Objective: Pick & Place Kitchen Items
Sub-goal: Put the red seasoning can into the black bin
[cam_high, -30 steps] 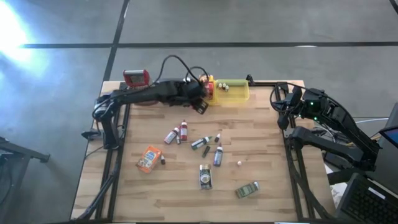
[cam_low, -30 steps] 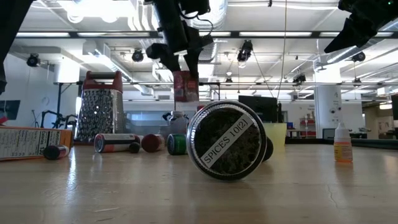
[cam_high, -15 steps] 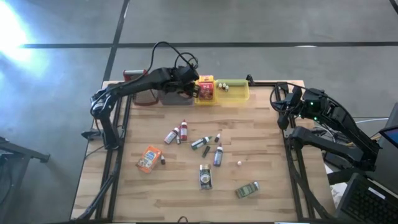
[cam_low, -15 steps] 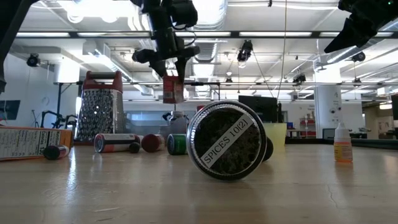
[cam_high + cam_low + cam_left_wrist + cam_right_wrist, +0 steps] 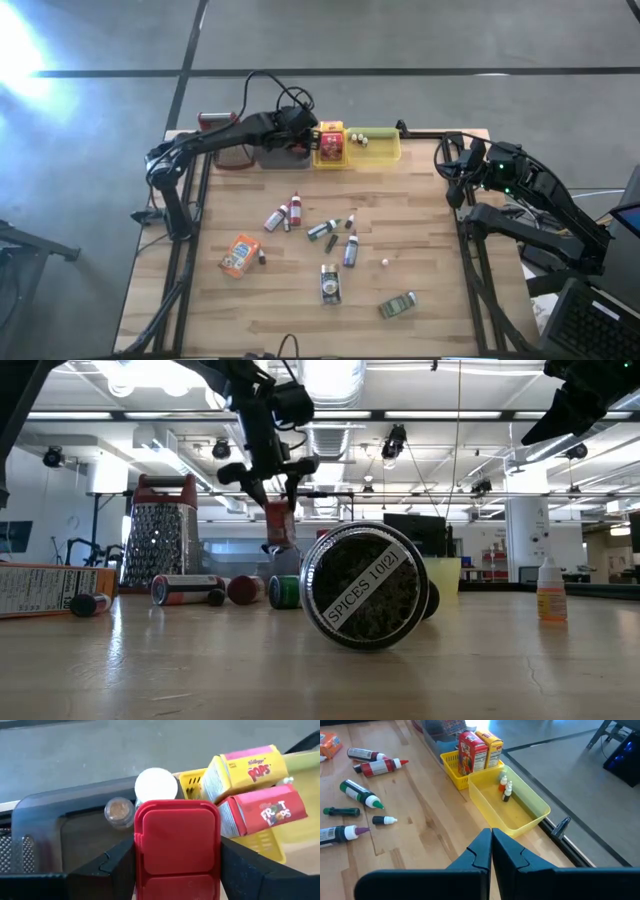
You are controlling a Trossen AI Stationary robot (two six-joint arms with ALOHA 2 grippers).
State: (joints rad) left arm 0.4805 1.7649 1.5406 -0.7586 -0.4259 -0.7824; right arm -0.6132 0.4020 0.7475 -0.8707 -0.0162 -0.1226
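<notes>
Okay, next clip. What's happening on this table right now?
The left gripper holds a red-capped container over the dark grey tray at the table's far edge, beside the yellow basket holding two small cereal boxes. The right gripper waits shut at the right side. Several bottles and packets still lie loose on the table.
</notes>
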